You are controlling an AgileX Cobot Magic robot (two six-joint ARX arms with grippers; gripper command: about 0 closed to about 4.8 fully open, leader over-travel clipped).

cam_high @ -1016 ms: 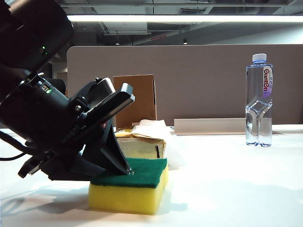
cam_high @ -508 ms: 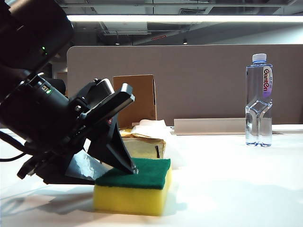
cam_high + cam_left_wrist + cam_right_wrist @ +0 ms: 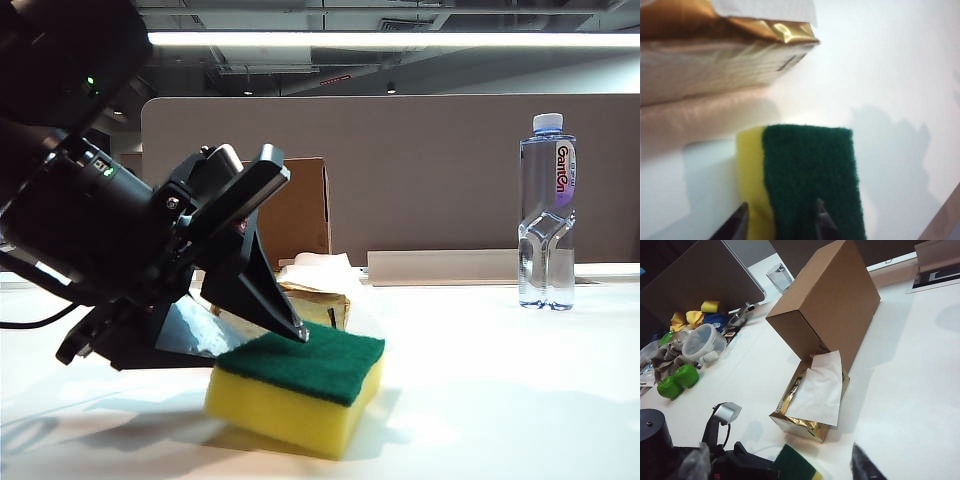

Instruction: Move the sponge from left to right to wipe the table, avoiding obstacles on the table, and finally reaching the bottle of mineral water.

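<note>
The yellow sponge with its green scouring face up sits tilted on the white table, its left end slightly raised. My left gripper is part open around the sponge's left part: one fingertip presses on the green face, the other runs along the yellow side. Just behind it lies the gold tissue pack, with the upright cardboard box beyond. The bottle of mineral water stands far right. My right gripper hangs open off to the side of the sponge, outside the exterior view.
A grey partition closes off the back of the table. The right wrist view shows a clear glass mug behind the box, and green toys, a plastic container and other clutter along the far side.
The left jaws have spread wider. The sponge has shifted to the right and turned, its left end now tilted up. The right arm has not moved.
</note>
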